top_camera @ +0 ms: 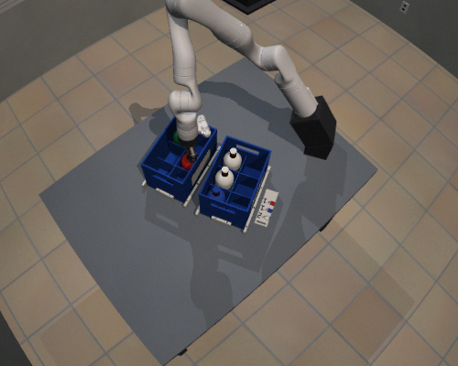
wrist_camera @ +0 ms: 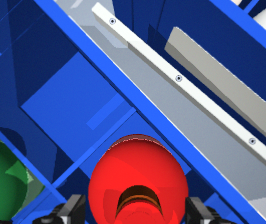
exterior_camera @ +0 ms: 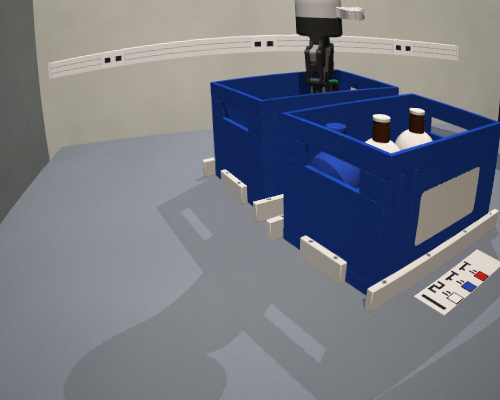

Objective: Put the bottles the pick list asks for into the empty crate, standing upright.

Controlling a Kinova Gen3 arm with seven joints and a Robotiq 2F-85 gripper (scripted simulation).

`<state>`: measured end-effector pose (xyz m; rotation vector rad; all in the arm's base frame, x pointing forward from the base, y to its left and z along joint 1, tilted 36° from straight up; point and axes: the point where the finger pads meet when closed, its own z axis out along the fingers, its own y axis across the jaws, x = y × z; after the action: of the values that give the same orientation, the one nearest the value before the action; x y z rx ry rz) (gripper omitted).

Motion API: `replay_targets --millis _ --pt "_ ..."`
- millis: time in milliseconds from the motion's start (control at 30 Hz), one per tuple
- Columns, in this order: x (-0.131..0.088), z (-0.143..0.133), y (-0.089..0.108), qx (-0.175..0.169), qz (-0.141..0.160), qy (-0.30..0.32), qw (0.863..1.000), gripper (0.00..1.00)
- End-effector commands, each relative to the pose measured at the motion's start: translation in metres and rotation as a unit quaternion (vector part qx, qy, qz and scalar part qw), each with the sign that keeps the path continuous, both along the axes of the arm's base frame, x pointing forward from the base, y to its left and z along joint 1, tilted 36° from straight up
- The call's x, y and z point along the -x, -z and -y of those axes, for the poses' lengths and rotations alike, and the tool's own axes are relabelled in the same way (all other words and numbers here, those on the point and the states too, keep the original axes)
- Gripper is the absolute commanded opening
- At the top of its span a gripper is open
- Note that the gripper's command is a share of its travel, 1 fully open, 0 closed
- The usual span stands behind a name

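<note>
My gripper (top_camera: pixel 192 160) (exterior_camera: pixel 319 91) (wrist_camera: pixel 135 212) is open, fingers partly spread on either side of the red bottle's neck, reaching down inside the left crate (top_camera: pixel 168 185) (exterior_camera: pixel 246 150). The red bottle (top_camera: pixel 186 162) (wrist_camera: pixel 134 167) stands upright. A green bottle (top_camera: pixel 176 137) (exterior_camera: pixel 334 82) (wrist_camera: pixel 1 180) stands in another compartment. In the other crate (top_camera: pixel 221 212) (exterior_camera: pixel 334 225) stand two white bottles, one (top_camera: pixel 233 161) (exterior_camera: pixel 415 139) behind the other (top_camera: pixel 224 178) (exterior_camera: pixel 381 145), and a blue bottle (top_camera: pixel 215 195) (exterior_camera: pixel 336 128). The pick list (top_camera: pixel 273 195) (exterior_camera: pixel 476 257) reads 2 white, 1 blue, 1 red.
White strips (top_camera: pixel 256 203) (exterior_camera: pixel 429 257) (wrist_camera: pixel 179 78) border both crates on the grey table (top_camera: pixel 100 220) (exterior_camera: pixel 134 250). The two crates stand side by side with a narrow gap. Compartment dividers run close around the red bottle.
</note>
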<state>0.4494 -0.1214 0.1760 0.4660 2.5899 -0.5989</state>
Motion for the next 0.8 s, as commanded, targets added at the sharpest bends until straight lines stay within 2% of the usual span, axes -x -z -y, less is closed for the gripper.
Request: replay_targets --millis 0,367,400,767 --pt "-0.0013 0.0009 0.0018 0.000 0.001 0.000 1.000 0.67" --pt "-0.0013 0.0009 0.0018 0.000 0.001 0.000 1.000 0.67" --pt "0.0001 -0.0009 -0.0013 0.000 0.001 0.000 1.000 0.48" --pt "0.0001 -0.0009 -0.0012 0.000 0.001 0.000 1.000 0.48"
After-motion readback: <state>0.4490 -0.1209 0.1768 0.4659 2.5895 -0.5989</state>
